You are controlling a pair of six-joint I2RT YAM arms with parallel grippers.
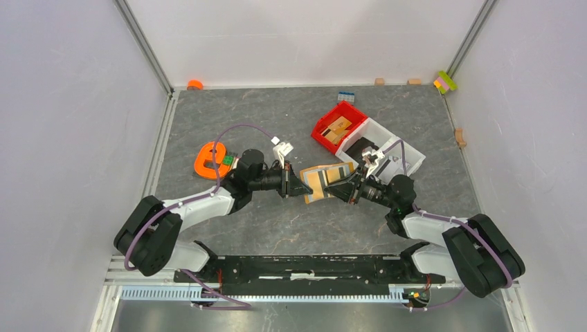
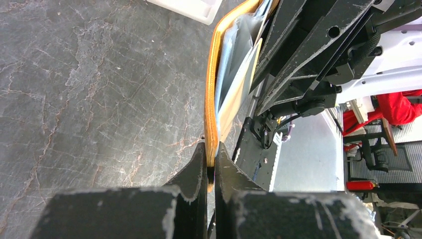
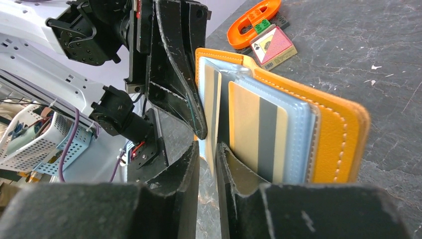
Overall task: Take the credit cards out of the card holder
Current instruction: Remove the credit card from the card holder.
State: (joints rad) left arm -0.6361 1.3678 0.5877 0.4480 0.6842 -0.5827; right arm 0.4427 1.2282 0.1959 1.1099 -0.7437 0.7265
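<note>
Top view: the card holder [image 1: 325,181] stands open over the table [image 1: 277,228] between both arms. The left fingers [image 1: 299,185] are at its left edge and the right fingers [image 1: 344,190] at its right, and removed cards are visible in the red bin. Left wrist view: the left fingers are clamped tight on the orange cover edge. Right wrist view: the right fingers are nearly closed around one of the credit cards [image 3: 211,107], which sits in its slot beside a second striped card [image 3: 259,132]; extraction is judged well under way, with some cards already in the red bin.
</note>
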